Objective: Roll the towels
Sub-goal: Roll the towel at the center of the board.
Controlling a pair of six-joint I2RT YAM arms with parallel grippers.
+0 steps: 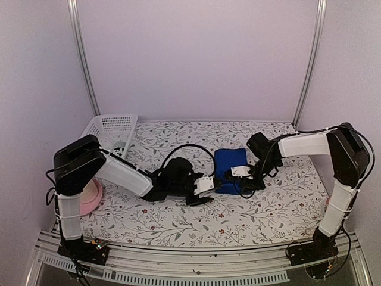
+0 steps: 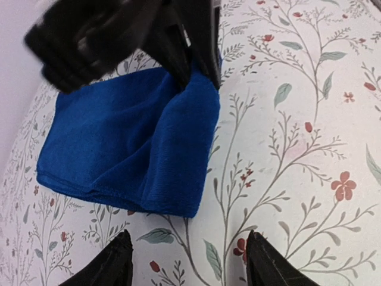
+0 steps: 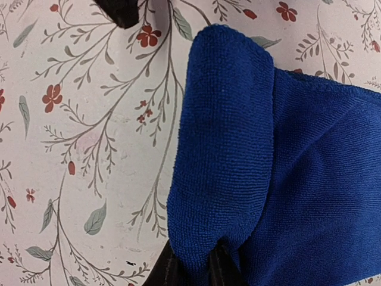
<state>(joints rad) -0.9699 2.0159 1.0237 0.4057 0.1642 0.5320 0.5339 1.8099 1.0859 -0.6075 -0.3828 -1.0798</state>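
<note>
Blue towel [image 1: 230, 165]: lies on the floral counter [image 1: 178, 220], just right of centre in the top view. It is partly doubled, with a thick rolled-over fold along its 6 o'clock side, facing the arm bases.

Right pincer [image 3: 191, 269]: part open around one end of that fold, with cloth between the fingers.

Left pincer [image 2: 190, 262]: jaws spread, nothing between them. It is placed just off the towel at about its 7 o'clock and is not touching the cloth.

Handling (judged): the cloth is light, limp and looped in pile, so it is expected to grip rather than slip. It is not fragile. No stiffness is expected, so the fold will likely slump or unroll if it is released at one end only.

Hold (judged): the free end of the fold, nearest the left pincer, is the spot to be taken. All layers should be pinched together; catching a single layer would likely peel the roll open.

Second towel: not identified. A pale item in the white basket [image 1: 110, 126] at 10 o'clock is too small to tell.
</note>
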